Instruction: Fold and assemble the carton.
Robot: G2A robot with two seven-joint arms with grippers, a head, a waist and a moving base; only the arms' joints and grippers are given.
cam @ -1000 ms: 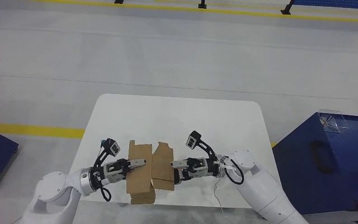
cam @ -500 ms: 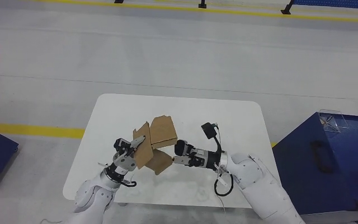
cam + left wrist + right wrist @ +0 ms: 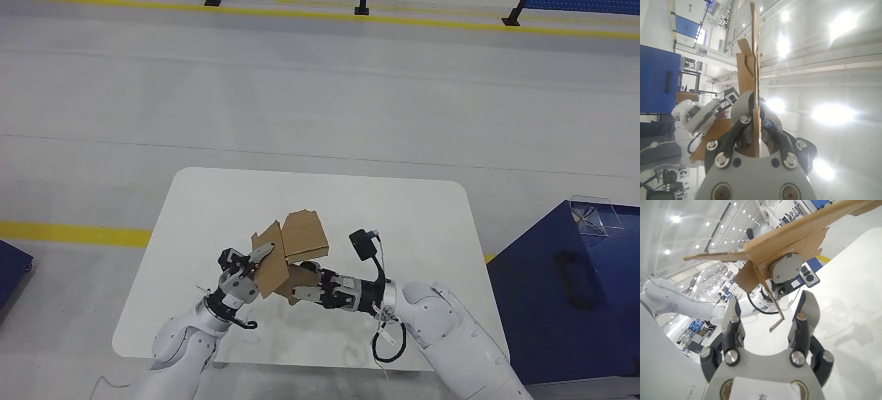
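Observation:
The brown cardboard carton (image 3: 295, 243) is partly unfolded and held tilted in the air above the white table (image 3: 400, 210), near its front. My left gripper (image 3: 252, 272) is shut on the carton's lower left panel; in the left wrist view the carton (image 3: 746, 72) stands edge-on and the left gripper (image 3: 755, 103) pinches it. My right gripper (image 3: 303, 293) sits just under the carton's lower right side. In the right wrist view the right gripper (image 3: 770, 311) is open, the carton (image 3: 787, 243) spreads overhead, and a thin flap hangs down between the fingers without being clamped.
A blue cabinet (image 3: 570, 285) stands off the table's right side. The table's back half and right side are bare. The other arm's gripper (image 3: 785, 271) shows beyond the flap in the right wrist view.
The carton was already in the air a second ago; it is still lifted and tilted. Both arms swung inward, and the right gripper moved left under the carton.

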